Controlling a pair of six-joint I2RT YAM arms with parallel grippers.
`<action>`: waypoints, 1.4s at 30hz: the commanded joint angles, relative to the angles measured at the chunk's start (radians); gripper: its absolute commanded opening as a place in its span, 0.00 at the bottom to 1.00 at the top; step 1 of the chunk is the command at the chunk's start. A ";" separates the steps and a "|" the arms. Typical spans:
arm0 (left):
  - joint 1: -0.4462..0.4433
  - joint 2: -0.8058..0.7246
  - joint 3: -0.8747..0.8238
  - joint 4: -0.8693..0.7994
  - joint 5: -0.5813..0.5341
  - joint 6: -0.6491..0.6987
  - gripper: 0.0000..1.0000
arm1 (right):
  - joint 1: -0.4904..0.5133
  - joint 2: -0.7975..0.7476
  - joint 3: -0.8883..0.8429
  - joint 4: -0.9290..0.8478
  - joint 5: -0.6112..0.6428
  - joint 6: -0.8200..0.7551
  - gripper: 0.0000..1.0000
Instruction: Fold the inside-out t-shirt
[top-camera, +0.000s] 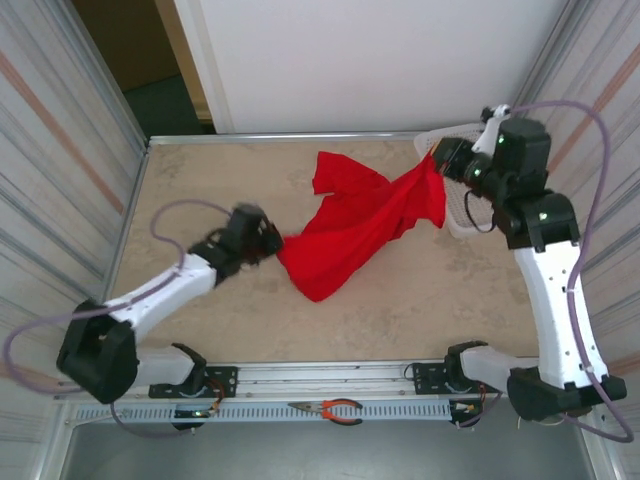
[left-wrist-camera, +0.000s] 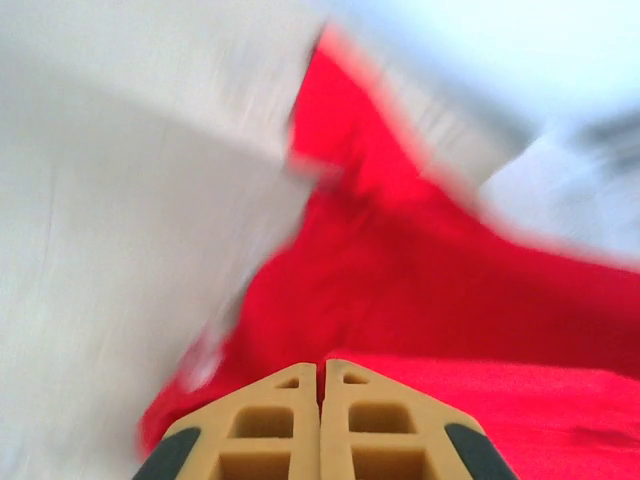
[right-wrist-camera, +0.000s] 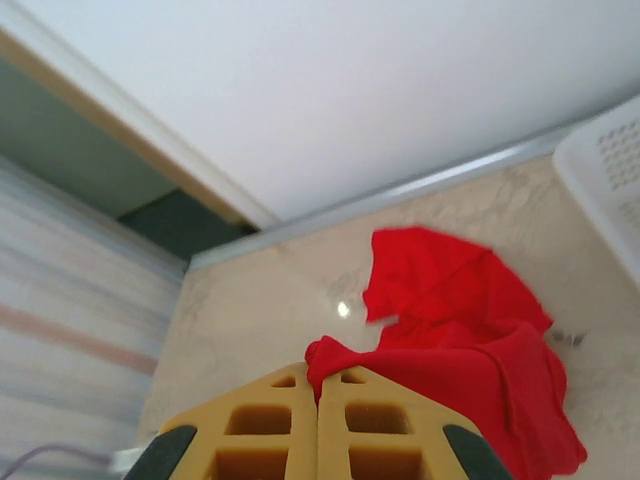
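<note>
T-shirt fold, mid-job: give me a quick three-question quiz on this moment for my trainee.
1. True or false: the left gripper stands open.
2. The right gripper is pinching: A the t-shirt; B the basket; C nothing.
3. Name the red-handled hand tool in the top view.
Key: 1 false, its fingers are shut together. 2 A, red cloth comes out from between its fingertips. 3 pliers.

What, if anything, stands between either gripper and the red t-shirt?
Nothing visible does. The right gripper is shut on a fold of the t-shirt, and the left gripper is shut right at the cloth's left edge.
</note>
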 joint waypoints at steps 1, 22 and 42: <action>0.132 -0.042 0.255 -0.121 0.146 0.117 0.00 | -0.055 0.039 0.187 0.040 -0.145 0.049 0.00; 0.305 0.006 0.645 -0.120 0.227 0.120 0.00 | -0.181 0.086 0.346 0.181 -0.341 0.232 0.00; 0.464 0.379 1.108 -0.058 0.252 0.082 0.00 | -0.068 0.655 0.910 0.249 -0.397 0.414 0.00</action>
